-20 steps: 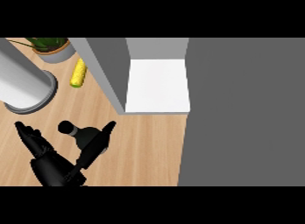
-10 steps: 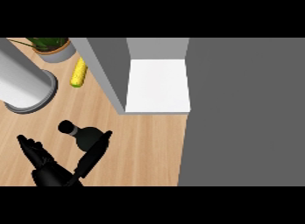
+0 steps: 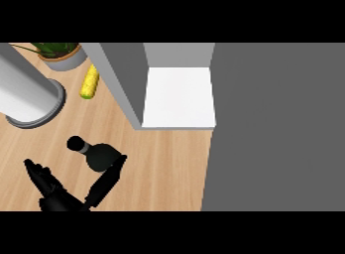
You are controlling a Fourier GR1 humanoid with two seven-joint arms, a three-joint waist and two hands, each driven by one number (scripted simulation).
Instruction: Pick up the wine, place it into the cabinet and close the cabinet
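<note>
The wine bottle (image 3: 98, 156) is black and stands on the wooden counter (image 3: 161, 168), its cap (image 3: 77, 144) pointing up and left. My left hand (image 3: 66, 201) comes in from the lower left and is open. Its straight thumb lies along the bottle's right side, while the fingers stand apart at the left. The cabinet is open: its white shelf (image 3: 179, 96) shows beyond the bottle, to the right, between a grey side panel (image 3: 120, 82) and a broad grey face (image 3: 281, 129). My right hand does not show.
A large grey cylinder (image 3: 18, 94) stands at the left on the counter. A yellow corn cob (image 3: 89, 82) lies by the cabinet's side panel, with a potted plant (image 3: 58, 52) behind it.
My left hand has drawn back toward the lower edge of the view. The bottle has stayed in place.
</note>
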